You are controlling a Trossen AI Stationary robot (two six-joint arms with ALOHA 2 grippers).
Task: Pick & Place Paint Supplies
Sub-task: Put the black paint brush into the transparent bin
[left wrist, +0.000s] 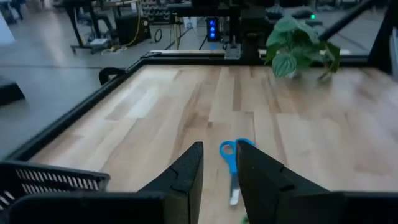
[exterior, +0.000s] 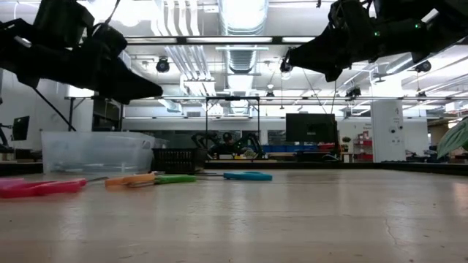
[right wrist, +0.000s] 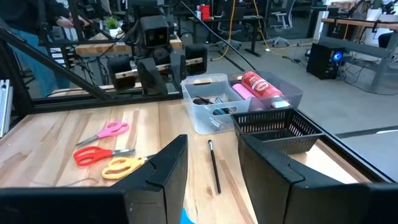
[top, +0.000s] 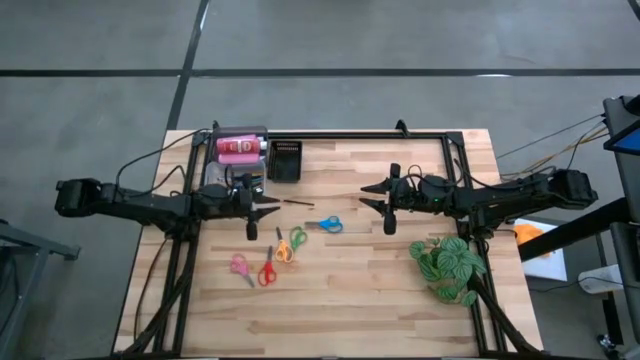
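Five scissors (top: 268,262) lie loose on the table (top: 350,310) nearest me. Above them I hold the left gripper (top: 272,209) and right gripper (top: 368,196), both parted, empty. Beyond, a brush (top: 298,203); farthest, pink bottle (top: 238,148) in the grey tub (top: 225,135).

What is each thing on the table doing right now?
left gripper: open, empty, above the table.
right gripper: open, empty, above the table.
blue scissors: flat on the table, closed.
red scissors: flat on the table.
pink scissors: flat on the table.
black brush: lying loose on the table.
pink bottle: lying in the grey tub.
plant: at the table edge.
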